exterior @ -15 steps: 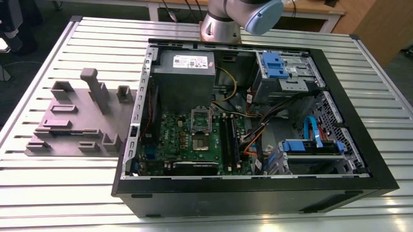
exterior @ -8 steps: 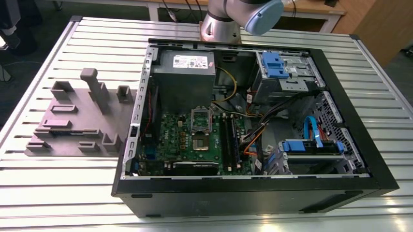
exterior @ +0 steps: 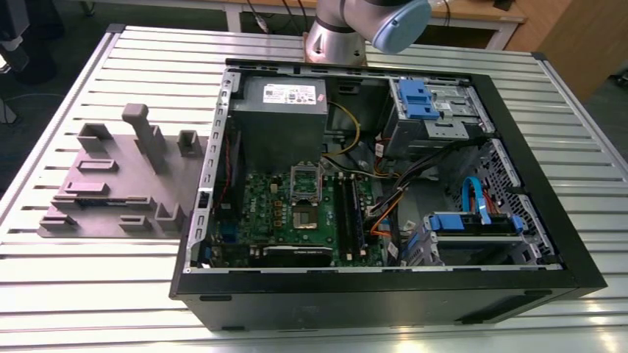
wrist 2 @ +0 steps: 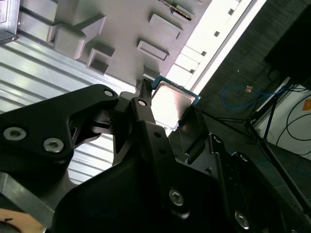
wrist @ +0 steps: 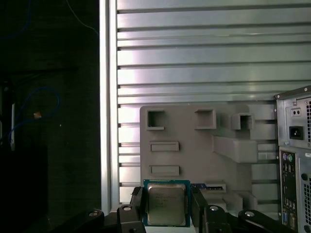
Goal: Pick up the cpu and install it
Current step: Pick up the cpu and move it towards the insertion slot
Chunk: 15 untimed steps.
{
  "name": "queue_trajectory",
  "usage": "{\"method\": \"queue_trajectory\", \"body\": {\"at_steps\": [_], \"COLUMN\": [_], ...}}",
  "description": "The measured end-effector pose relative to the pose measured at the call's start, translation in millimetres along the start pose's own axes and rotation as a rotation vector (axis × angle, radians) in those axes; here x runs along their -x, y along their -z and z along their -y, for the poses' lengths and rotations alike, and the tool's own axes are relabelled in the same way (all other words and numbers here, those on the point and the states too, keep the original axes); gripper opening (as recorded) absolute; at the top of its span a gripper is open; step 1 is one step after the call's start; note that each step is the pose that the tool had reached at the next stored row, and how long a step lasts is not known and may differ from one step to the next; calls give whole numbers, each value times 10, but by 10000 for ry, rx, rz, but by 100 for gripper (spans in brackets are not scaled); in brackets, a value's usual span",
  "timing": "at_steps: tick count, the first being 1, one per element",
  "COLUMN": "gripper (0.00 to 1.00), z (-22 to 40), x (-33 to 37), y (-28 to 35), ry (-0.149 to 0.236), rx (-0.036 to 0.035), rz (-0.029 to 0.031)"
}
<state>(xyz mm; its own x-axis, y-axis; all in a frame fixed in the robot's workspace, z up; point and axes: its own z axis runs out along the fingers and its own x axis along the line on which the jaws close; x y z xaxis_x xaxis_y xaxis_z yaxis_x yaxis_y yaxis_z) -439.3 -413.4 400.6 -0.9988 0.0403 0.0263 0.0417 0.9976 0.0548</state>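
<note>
The cpu (wrist: 166,204) is a small square chip with a silver-grey metal top and a green rim, held between my gripper's two black fingers (wrist: 137,206). My gripper (wrist: 166,208) is shut on its edges, high above the grey holder block (wrist: 194,145). In the second wrist view the cpu (wrist 2: 171,101) shines between the fingertips of the gripper (wrist 2: 170,110). In the exterior view the green motherboard (exterior: 294,213) lies inside the open computer case (exterior: 393,279), with the cpu socket (exterior: 306,218) near its middle and the socket's frame (exterior: 305,179) standing open.
A grey holder block (exterior: 108,184) with slots and posts sits on the slatted metal table (exterior: 118,294), at the exterior view's left of the case. Inside the case are a grey power supply (exterior: 279,103), blue drive bays (exterior: 422,99) and loose cables (exterior: 393,184). The arm (exterior: 363,29) rises behind the case.
</note>
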Motion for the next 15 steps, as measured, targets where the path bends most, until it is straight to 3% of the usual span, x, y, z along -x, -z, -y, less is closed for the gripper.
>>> {"method": "queue_trajectory", "body": {"at_steps": [15], "gripper": [47], "z": [-3], "x": [-1], "y": [45], "ry": [0], "rx": [0], "rz": [0]}}
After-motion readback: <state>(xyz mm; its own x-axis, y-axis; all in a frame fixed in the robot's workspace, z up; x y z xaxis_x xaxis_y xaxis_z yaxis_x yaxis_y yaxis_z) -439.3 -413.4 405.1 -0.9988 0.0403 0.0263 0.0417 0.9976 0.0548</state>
